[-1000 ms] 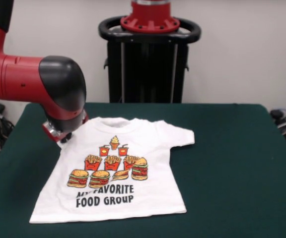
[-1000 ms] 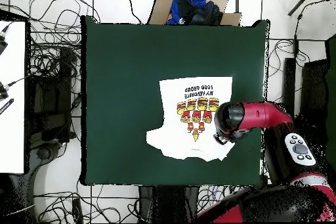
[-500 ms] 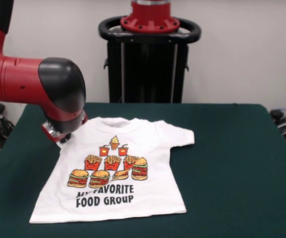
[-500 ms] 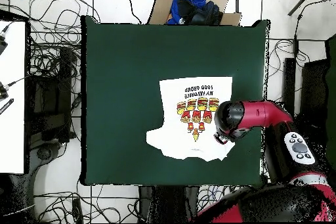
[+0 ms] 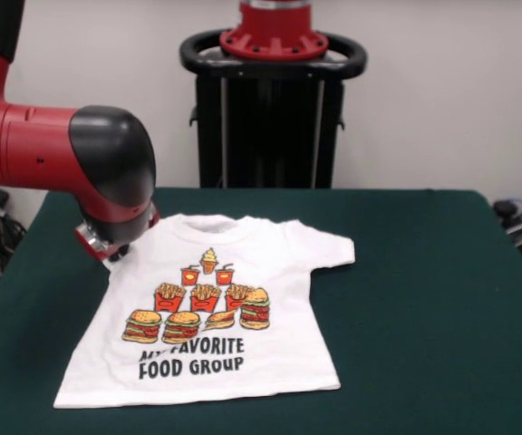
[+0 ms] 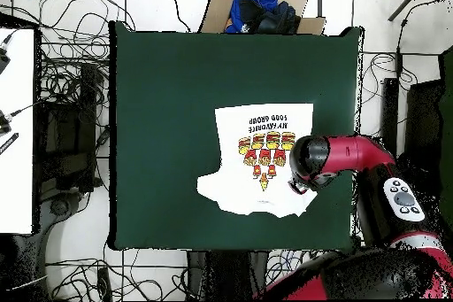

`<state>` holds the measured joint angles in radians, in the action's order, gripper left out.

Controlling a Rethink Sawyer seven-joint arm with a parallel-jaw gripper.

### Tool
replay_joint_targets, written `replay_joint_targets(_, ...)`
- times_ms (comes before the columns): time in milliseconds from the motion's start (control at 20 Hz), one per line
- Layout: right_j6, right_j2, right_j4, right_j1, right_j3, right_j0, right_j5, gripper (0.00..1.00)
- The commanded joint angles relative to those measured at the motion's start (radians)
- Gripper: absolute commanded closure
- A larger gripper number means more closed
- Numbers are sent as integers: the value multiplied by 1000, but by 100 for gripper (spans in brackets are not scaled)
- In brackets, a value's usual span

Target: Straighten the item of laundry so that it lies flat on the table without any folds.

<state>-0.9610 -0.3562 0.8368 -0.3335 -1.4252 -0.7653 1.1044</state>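
Light, limp T-shirt (image 5: 216, 308) should drag easily; take its sleeve hem beside the gripper (image 5: 109, 249), whose state I cannot tell.

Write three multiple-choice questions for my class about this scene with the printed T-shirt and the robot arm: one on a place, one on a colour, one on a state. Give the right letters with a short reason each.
1. In the front view, where is the arm relative to the T-shirt?
A. over the sleeve area at the picture's left
B. over the bottom hem
C. far off at the picture's right

2. What colour is the table top?
A. white
B. dark green
C. red

3. How does the sleeve at the picture's right lie in the front view?
A. rolled into a ball
B. hanging off the table
C. spread out on the table

Answers:
1 A: the arm and its tool cover the T-shirt there.
2 B: the table is dark green around the white cloth.
3 C: the sleeve lies spread on the green top.
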Motion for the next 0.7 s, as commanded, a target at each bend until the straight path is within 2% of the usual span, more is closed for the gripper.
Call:
replay_joint_targets(50,193,32,183,65,141,-16,-101,100)
replay_joint_targets(700,259,22,191,56,156,-39,-93,100)
